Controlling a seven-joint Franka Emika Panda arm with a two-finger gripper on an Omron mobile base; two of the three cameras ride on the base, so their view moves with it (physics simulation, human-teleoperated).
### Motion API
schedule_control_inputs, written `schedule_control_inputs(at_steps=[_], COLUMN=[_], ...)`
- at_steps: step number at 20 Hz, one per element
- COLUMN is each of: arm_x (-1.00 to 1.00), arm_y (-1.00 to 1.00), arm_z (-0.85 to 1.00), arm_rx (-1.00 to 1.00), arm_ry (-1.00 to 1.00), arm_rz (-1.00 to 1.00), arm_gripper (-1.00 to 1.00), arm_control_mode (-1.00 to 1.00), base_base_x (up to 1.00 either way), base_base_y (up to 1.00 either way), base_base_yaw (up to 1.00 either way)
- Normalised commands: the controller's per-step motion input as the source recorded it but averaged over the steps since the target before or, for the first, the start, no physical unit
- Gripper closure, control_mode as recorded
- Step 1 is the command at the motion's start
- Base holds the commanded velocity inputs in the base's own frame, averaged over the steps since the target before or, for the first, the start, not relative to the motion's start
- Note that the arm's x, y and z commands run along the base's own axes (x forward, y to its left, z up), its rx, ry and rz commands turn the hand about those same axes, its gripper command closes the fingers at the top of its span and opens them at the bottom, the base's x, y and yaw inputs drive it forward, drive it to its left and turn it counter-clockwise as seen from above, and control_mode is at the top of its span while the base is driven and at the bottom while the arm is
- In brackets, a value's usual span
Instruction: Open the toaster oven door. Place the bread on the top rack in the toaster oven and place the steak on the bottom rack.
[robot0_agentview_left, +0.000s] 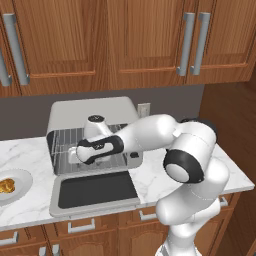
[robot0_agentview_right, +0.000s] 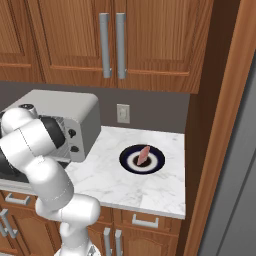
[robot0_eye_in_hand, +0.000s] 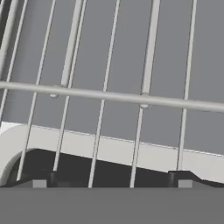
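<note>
The light-grey toaster oven (robot0_agentview_left: 92, 115) stands on the counter with its door (robot0_agentview_left: 95, 192) folded down flat in front. My gripper (robot0_agentview_left: 75, 154) reaches into the oven mouth, over the wire racks (robot0_agentview_left: 62, 142). The hand view looks closely at a silver wire rack (robot0_eye_in_hand: 109, 95), and the gripper (robot0_eye_in_hand: 111, 181) is open with nothing between its fingertips (robot0_eye_in_hand: 41, 181). The golden-brown bread (robot0_agentview_left: 6, 186) lies on a white plate (robot0_agentview_left: 22, 177) at the far left. The pinkish-red steak (robot0_agentview_right: 143, 155) rests on a dark plate (robot0_agentview_right: 127, 161) to the right of the oven (robot0_agentview_right: 60, 117).
Wooden wall cabinets (robot0_agentview_left: 125, 40) hang above the counter. A wall outlet (robot0_agentview_right: 123, 113) sits behind the marble counter (robot0_agentview_right: 150, 190). A tall wooden panel (robot0_agentview_right: 220, 125) bounds the counter on the right. Drawers (robot0_agentview_left: 82, 227) run below the counter edge.
</note>
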Motion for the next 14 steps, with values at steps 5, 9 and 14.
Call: schedule_control_inputs(at_steps=[5,9,14], arm_x=[-0.65,-0.72,-0.71], arm_y=[0.19,0.24,0.22], arm_z=[-0.82,-0.94,-0.94], arm_rx=[-0.14,-0.23,-0.23], arm_ry=[0.19,0.07,0.06], arm_rz=[0.01,0.00,0.00], arm_gripper=[-1.00,-1.00,-1.00], arm_control_mode=[-1.00,-1.00,-1.00], base_base_x=[0.00,0.00,0.00], base_base_y=[0.00,0.00,0.00], base_base_yaw=[0.00,0.00,0.00])
